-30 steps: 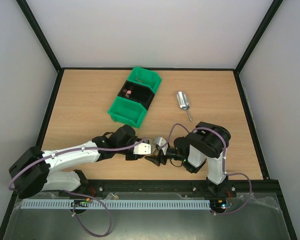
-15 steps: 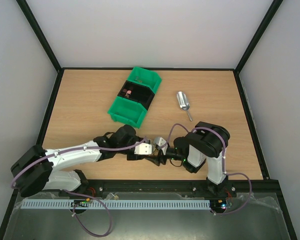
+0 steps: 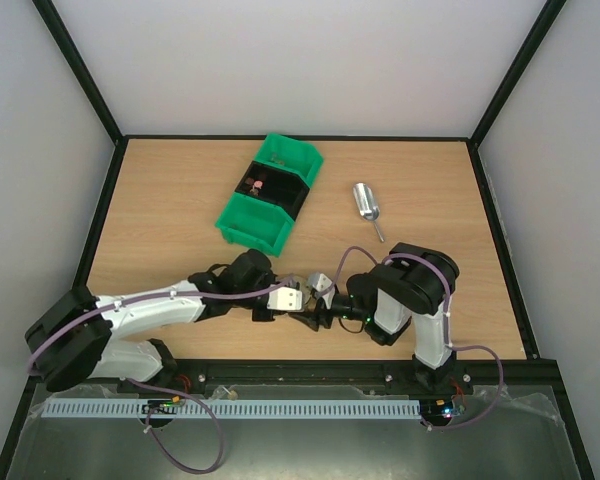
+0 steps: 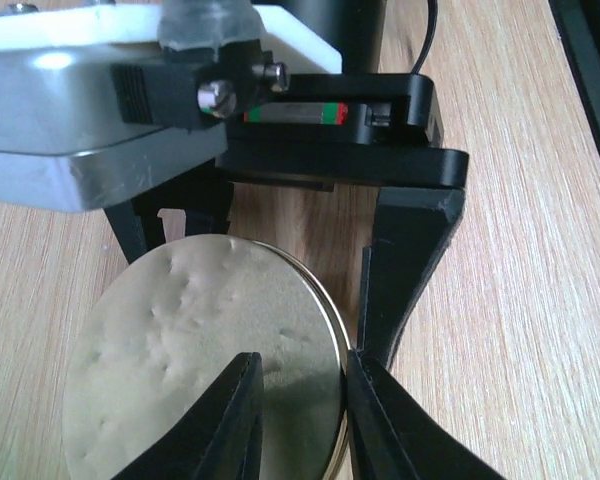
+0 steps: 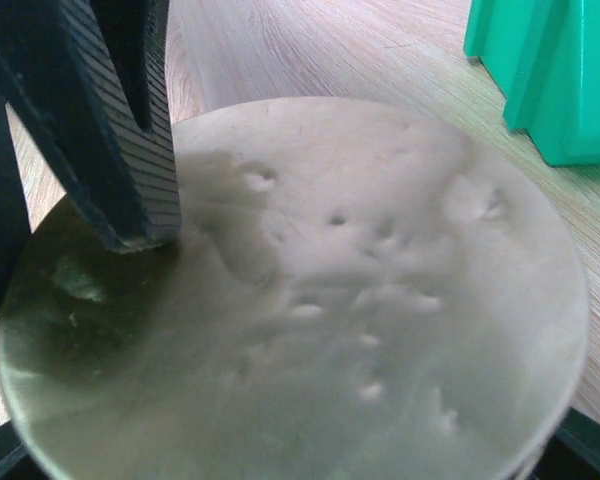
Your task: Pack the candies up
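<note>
A few candies (image 3: 257, 184) lie in the black bin (image 3: 280, 190) that sits inside the green bin (image 3: 242, 222), far from both grippers. My right gripper (image 3: 323, 308) is shut on the small clear jar, and its dented metal lid (image 5: 360, 300) fills the right wrist view. The lid also shows in the left wrist view (image 4: 180, 360). My left gripper (image 4: 298, 420) meets it at the table's front centre (image 3: 302, 298). Its jaws stand a little apart, one finger (image 4: 242, 425) over the lid's face and the other against the rim. The jar's contents are hidden.
A metal scoop (image 3: 366, 203) lies on the wooden table (image 3: 160, 200) right of the green bin. A corner of the green bin (image 5: 550, 80) shows at the top right of the right wrist view. Black frame rails edge the table.
My left gripper has barely moved and is still by the jar's lid. The right arm has barely moved.
</note>
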You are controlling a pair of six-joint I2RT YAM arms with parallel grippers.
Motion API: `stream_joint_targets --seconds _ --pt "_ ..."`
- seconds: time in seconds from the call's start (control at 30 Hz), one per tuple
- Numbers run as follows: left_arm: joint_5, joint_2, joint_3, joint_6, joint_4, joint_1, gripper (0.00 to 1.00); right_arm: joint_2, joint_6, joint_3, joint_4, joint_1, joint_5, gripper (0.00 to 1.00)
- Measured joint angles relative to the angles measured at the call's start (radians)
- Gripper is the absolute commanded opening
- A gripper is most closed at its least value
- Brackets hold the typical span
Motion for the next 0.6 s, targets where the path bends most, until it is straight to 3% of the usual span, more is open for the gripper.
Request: stream_joint_targets --seconds 0.33,0.47,0.6 --pt "0.016 -0.108 -0.101 0.126 0.019 0.119 0.19 0.001 0.000 0.003 0.000 0.000 0.027 0.28" --pt "-0.054 -0.147 -0.126 0.168 -0.061 0.193 0.27 0.001 0.000 -0.001 0.003 0.000 0.018 0.28" --pt "-0.045 -0.221 -0.123 0.152 -0.142 0.157 0.35 0.001 0.000 -0.001 0.003 0.000 0.017 0.28"
